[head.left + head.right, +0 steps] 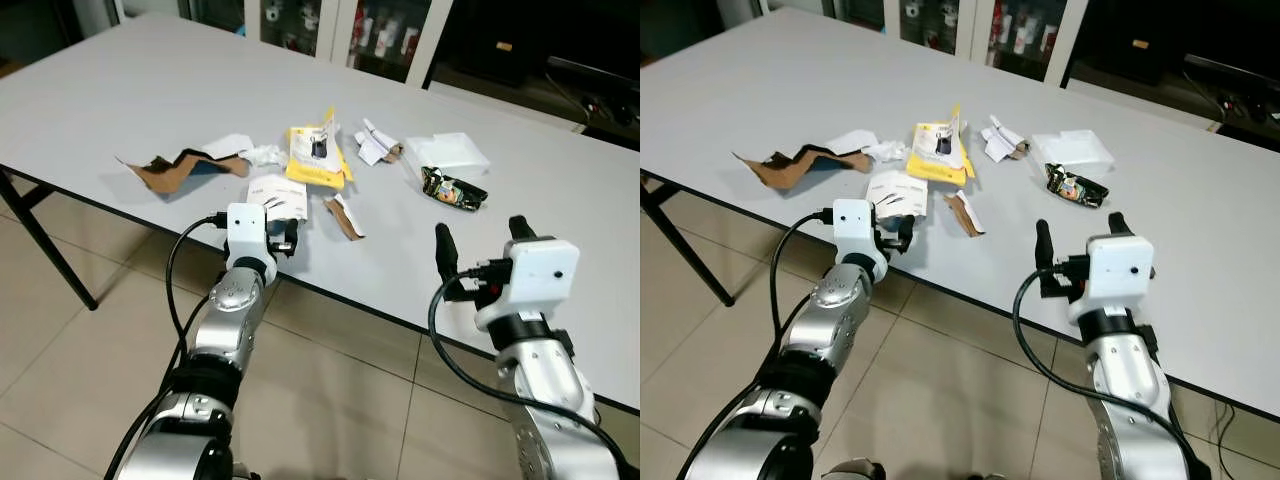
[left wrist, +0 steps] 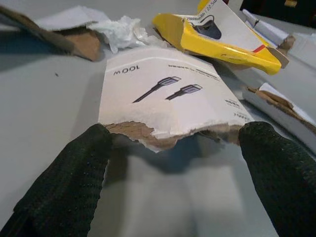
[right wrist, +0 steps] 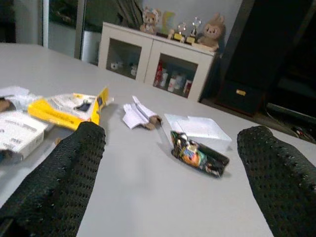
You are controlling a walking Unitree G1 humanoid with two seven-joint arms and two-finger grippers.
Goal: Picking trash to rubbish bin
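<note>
Trash lies scattered on the grey table. A torn white cable package lies nearest the front edge. My left gripper is open right at it. In the left wrist view its fingers flank the package's torn edge without closing on it. Behind lie a yellow package, crumpled tissue, torn brown cardboard and a cardboard strip. My right gripper is open over the front edge, pointing toward a dark snack wrapper and holding nothing.
White paper scraps and a clear plastic box lie behind the wrapper. A white glass-door cabinet stands beyond the table. A black table leg angles down to the tiled floor at the left.
</note>
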